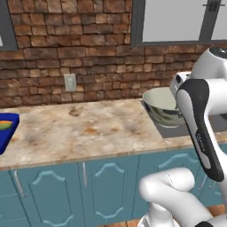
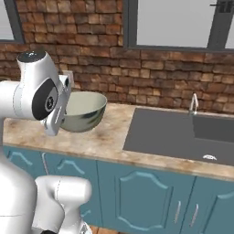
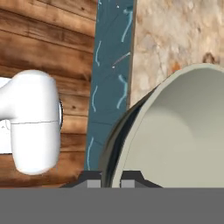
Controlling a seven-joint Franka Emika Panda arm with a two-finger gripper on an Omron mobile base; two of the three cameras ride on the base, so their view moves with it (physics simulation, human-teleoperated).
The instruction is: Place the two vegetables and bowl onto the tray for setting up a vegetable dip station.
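My gripper [image 3: 112, 179] is shut on the rim of the pale grey-green bowl [image 3: 183, 131], one fingertip [image 3: 92, 179] outside the wall and the other inside. The bowl [image 1: 160, 106] hangs tilted above the counter's right part, close to the sink's left edge, partly hidden by my forearm. From the right side the bowl [image 2: 83, 111] sits against my hand with its opening facing up and right. The deep blue tray [image 1: 8, 133] lies at the far left of the counter, cut by the frame. A small orange and green piece [image 1: 4, 125] lies in it; I cannot tell which vegetable.
A dark grey sink [image 2: 183, 132] with a faucet [image 2: 194, 104] is set in the counter to the right. The beige stone counter [image 1: 84, 128] runs between tray and sink. A brick wall with an outlet [image 1: 70, 82] stands behind. Teal cabinets [image 1: 88, 186] are below.
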